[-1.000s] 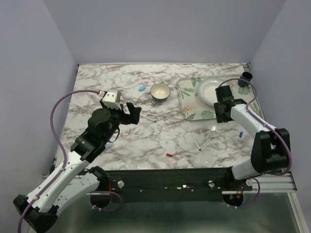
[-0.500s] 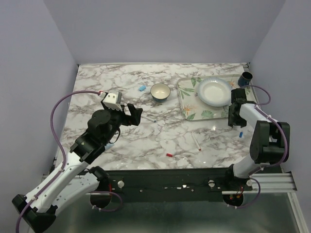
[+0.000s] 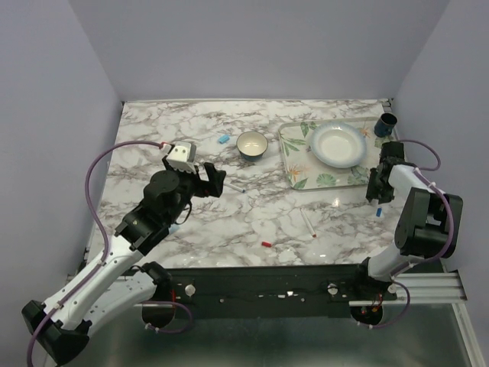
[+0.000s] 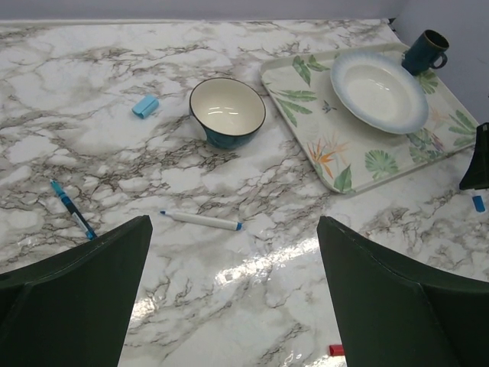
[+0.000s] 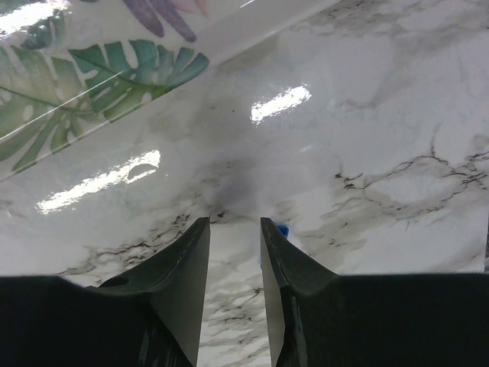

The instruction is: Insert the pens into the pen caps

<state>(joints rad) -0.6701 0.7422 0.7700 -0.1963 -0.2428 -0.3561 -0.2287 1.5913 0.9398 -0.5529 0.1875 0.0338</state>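
Note:
A white pen with blue ends (image 4: 200,220) lies on the marble just ahead of my left gripper (image 4: 233,229), which is wide open and empty above the table (image 3: 213,182). A white pen with a red tip (image 3: 308,224) lies near the front, with a red cap (image 3: 266,244) to its left. A blue cap (image 3: 224,139) lies left of the bowl. My right gripper (image 3: 376,194) is low over the marble beside the tray, jaws narrowly parted with nothing between them (image 5: 233,223). Another blue cap (image 5: 282,229) peeks out just outside its right finger.
A blue bowl (image 4: 227,112) stands at the back centre. A leaf-patterned tray (image 4: 306,115) holds a white plate (image 4: 378,90), with a dark blue cup (image 4: 425,50) at its far corner. A blue pen (image 4: 72,208) lies at the left.
My right gripper has swung off the tray to the right and come down to the marble by the blue cap. My left gripper has barely shifted.

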